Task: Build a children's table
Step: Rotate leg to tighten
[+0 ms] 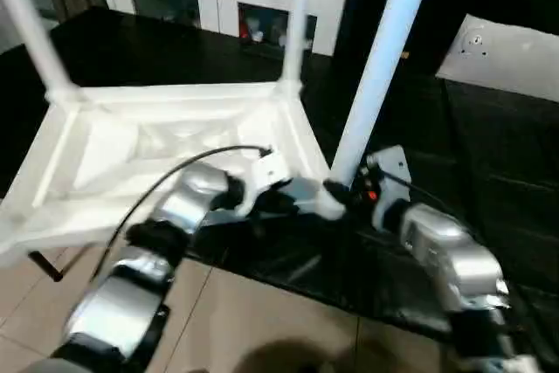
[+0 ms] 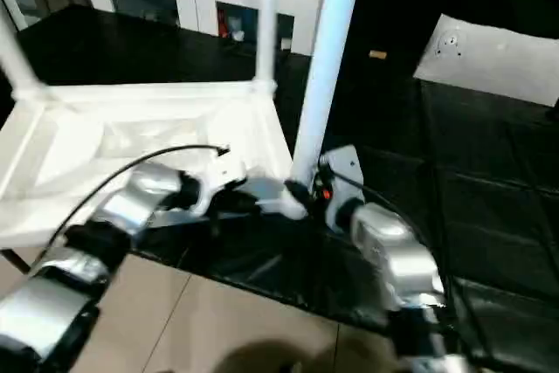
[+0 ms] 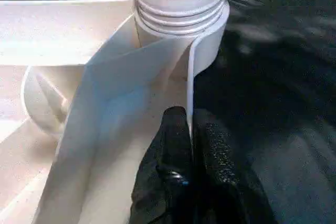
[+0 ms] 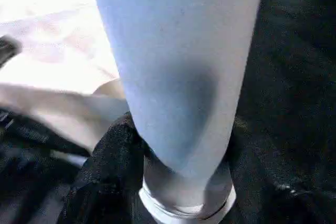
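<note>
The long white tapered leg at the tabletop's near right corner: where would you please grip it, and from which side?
Grip the long white tapered leg low, just above its threaded base at the corner socket, coming from the robot's right, where the right tool sits; the white ribbed tabletop blocks the left.

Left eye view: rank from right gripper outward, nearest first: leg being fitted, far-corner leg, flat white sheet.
1. Leg being fitted: held at its base in the right gripper, at the tabletop's near right corner.
2. Far-corner leg: behind it.
3. Flat white sheet: far right on the dark surface.
</note>
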